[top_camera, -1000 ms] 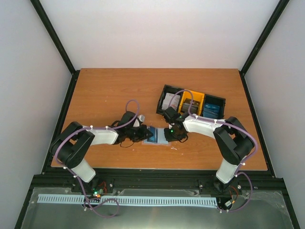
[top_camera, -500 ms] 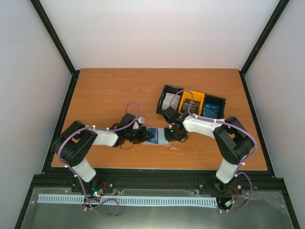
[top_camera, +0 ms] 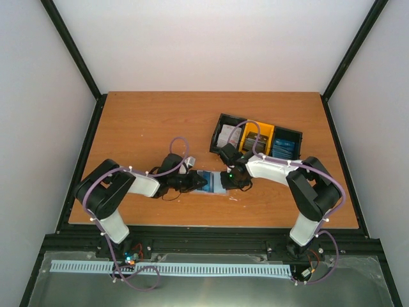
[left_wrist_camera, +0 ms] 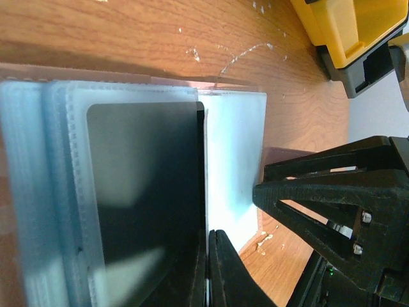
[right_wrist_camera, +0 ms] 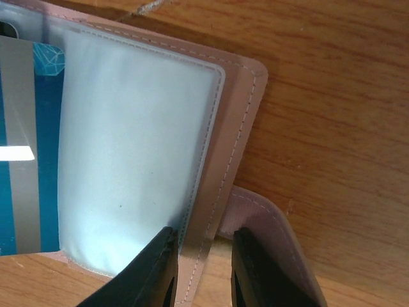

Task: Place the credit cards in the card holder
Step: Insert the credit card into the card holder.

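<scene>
Between the 2 arms: we are finding the card holder lying open on the table, its pale blue inside facing up.
Left gripper: we are seeing its jaws pressed together, the tips sitting right at the edge of a dark grey card lying behind a clear sleeve.
Right gripper: its fingers are standing slightly apart, straddling the holder's stitched tan-pink rim; we cannot tell whether they are clamping it.
Blue card: lying inside a slot, beside a bare sleeve.
Bins: sitting behind the right arm, holding more card stacks.
</scene>
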